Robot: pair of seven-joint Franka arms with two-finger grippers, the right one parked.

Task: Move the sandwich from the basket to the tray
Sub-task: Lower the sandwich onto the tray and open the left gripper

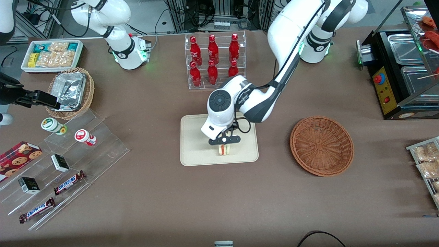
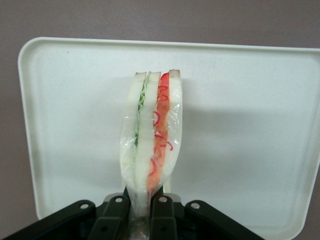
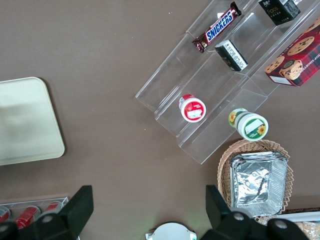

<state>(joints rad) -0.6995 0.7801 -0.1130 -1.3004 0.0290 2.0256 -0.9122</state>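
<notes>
The sandwich (image 1: 223, 150), a wrapped wedge of pale bread with green and red filling (image 2: 152, 135), stands on edge over the cream tray (image 1: 195, 151), in the part of the tray nearer the front camera. Its lower edge is at or just above the tray surface (image 2: 250, 125); I cannot tell whether it touches. My gripper (image 1: 224, 143) is directly above it, shut on the narrow end, with one black finger (image 2: 116, 215) on each side of the wrapper. The reddish-brown basket (image 1: 321, 145) sits beside the tray toward the working arm's end, with nothing in it.
A clear rack of red bottles (image 1: 214, 61) stands farther from the camera than the tray. Toward the parked arm's end are acrylic steps with snacks (image 1: 65, 161), a tan basket of foil trays (image 1: 70, 92) and a white snack bin (image 1: 51, 55). A black warmer (image 1: 398, 68) sits at the working arm's end.
</notes>
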